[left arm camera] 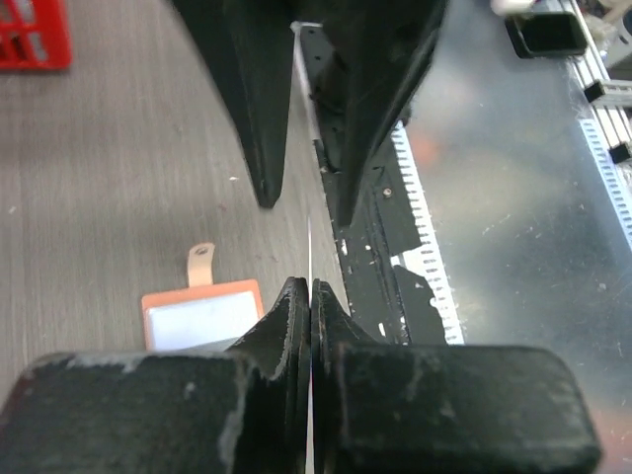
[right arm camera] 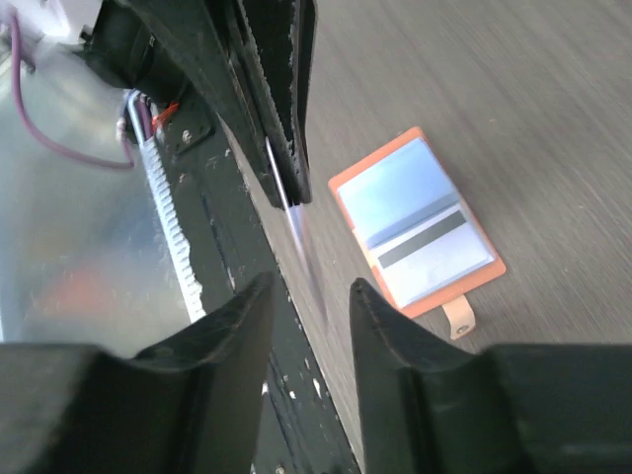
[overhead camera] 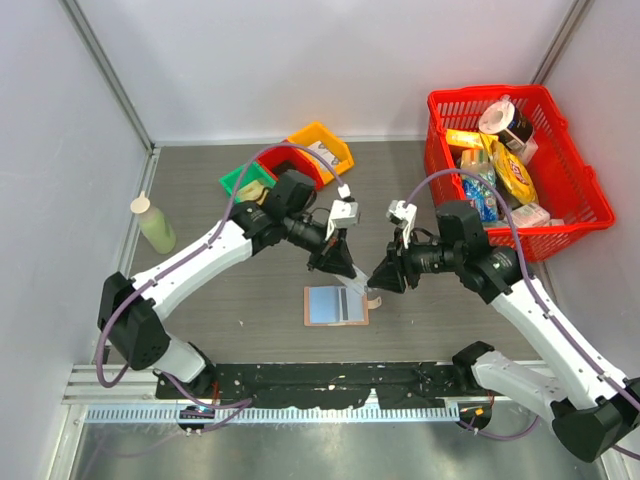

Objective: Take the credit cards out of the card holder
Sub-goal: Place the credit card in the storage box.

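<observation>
The card holder (overhead camera: pixel 336 305) lies spread open on the table, pale blue lining up and snap tab to the right. In the right wrist view one credit card with a dark stripe (right arm camera: pixel 425 237) sits in the card holder (right arm camera: pixel 395 188). My left gripper (left arm camera: pixel 311 284) hangs above the holder's right edge, shut on another credit card (left arm camera: pixel 309 247), which shows edge-on as a thin pale line. My right gripper (right arm camera: pixel 311 286) faces it with jaws apart. The held credit card (right arm camera: pixel 304 232) reaches down to the gap between its fingertips. In the top view the left gripper (overhead camera: pixel 340 262) and right gripper (overhead camera: pixel 383 278) nearly meet.
A red basket (overhead camera: pixel 520 165) full of groceries stands at the back right. Yellow, red and green bins (overhead camera: pixel 290 165) sit at the back centre. A pale green bottle (overhead camera: pixel 153 225) stands at the left wall. A black base plate (overhead camera: pixel 330 380) runs along the near edge.
</observation>
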